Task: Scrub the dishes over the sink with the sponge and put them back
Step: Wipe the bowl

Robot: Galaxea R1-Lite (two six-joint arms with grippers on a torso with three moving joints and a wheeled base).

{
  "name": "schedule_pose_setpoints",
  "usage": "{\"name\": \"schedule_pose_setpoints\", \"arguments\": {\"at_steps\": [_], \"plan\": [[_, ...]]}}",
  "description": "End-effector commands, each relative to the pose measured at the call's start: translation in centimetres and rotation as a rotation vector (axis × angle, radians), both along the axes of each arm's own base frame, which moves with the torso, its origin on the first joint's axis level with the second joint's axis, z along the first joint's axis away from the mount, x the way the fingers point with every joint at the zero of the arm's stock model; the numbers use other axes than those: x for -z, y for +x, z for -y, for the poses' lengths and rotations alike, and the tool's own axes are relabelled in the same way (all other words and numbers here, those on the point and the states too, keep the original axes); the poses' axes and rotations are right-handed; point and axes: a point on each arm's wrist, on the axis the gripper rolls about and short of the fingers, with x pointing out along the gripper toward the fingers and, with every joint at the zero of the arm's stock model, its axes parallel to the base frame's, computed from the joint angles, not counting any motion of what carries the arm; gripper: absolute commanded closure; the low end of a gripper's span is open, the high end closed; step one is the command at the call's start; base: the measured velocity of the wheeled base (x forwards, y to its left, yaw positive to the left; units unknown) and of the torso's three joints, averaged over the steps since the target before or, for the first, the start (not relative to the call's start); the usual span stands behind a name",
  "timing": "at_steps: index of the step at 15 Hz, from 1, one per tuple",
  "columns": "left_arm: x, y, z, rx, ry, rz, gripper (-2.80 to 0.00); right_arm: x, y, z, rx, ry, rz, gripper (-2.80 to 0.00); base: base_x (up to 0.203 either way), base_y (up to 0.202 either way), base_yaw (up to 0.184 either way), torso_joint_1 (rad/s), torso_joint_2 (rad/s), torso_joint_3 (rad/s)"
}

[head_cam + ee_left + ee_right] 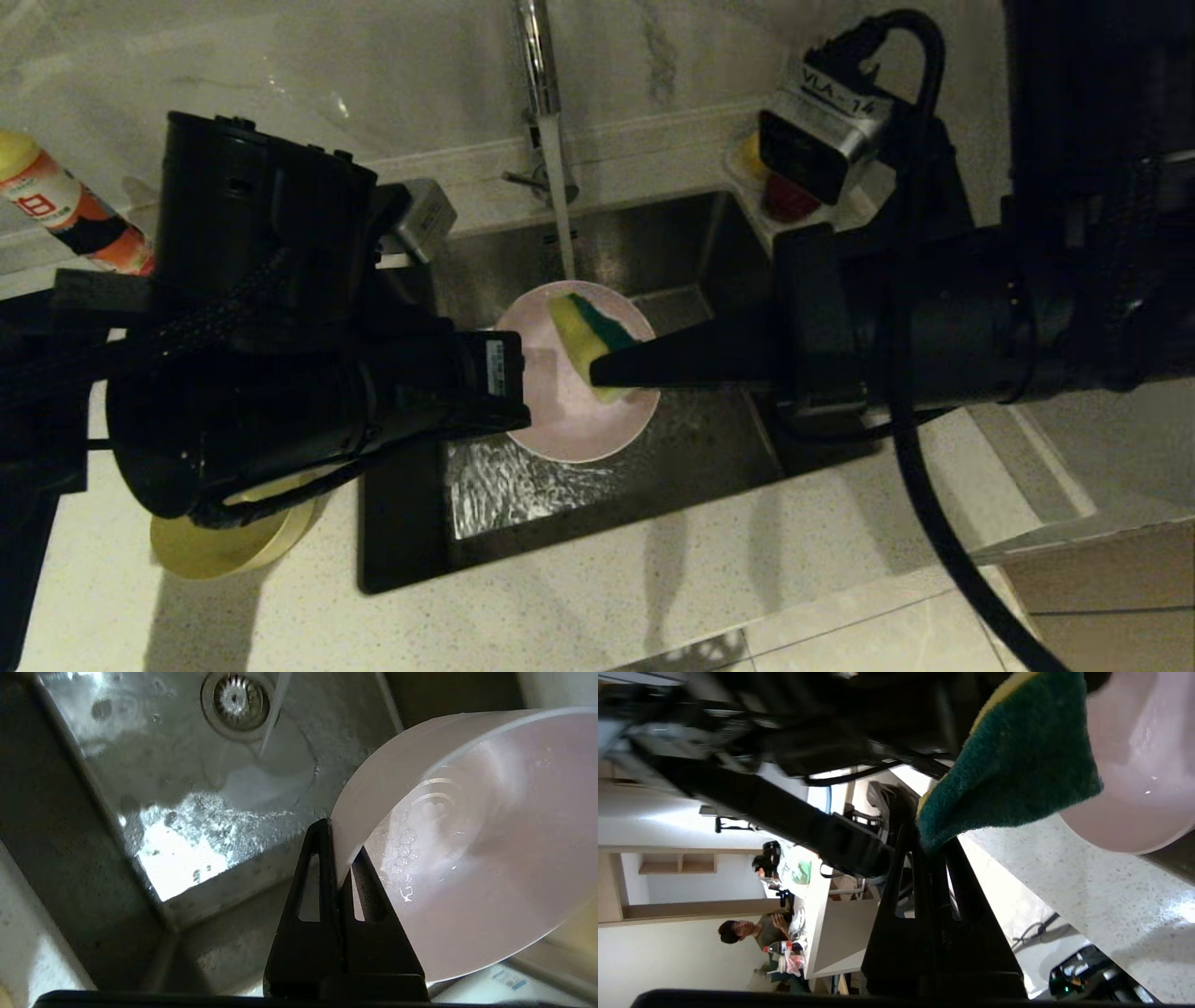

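Clamped jaws — our left gripper [343, 858] pinches the pink bowl [579, 411], right gripper [931, 851] the sponge [588, 336] — both mid-frame; yellow bowl [224, 546] waits.

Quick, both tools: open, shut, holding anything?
Left tool: shut on the pink bowl's rim, over the sink.
Right tool: shut on the sponge, above the bowl.

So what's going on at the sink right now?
Left gripper shut on pink bowl rim, over sink. Right gripper holds sponge above it. Tap running, nothing blocking.
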Motion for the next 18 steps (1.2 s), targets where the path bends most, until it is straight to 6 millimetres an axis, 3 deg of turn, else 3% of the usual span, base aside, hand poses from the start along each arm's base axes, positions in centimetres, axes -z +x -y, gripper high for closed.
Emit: {"name": "schedule_pose_setpoints", "arguments": {"at_steps": [1,9,13,18], "plan": [[-0.1,0.0,0.0,-0.004,-0.014,0.012,0.00,1.2,1.0,-0.8,0.007,-0.029,-0.028,0.00,0.000,0.000,0.000,0.000,0.00,0.000],[0.6,-0.7,0.1,0.017,-0.001,-0.004,0.00,2.2,3.6,-0.7,0.068,-0.030,-0.029,0.00,0.000,0.000,0.000,0.000,0.00,0.000],[1.6,-0.9,0.5,0.023,0.036,-0.021,0.00,2.4,4.7,-1.8,0.081,-0.031,-0.024,0.00,0.000,0.000,0.000,0.000,0.00,0.000],[1.6,-0.8,0.6,0.016,0.034,-0.015,0.00,1.9,3.6,-3.2,0.041,-0.023,-0.011,0.00,0.000,0.000,0.000,0.000,0.00,0.000]]}}
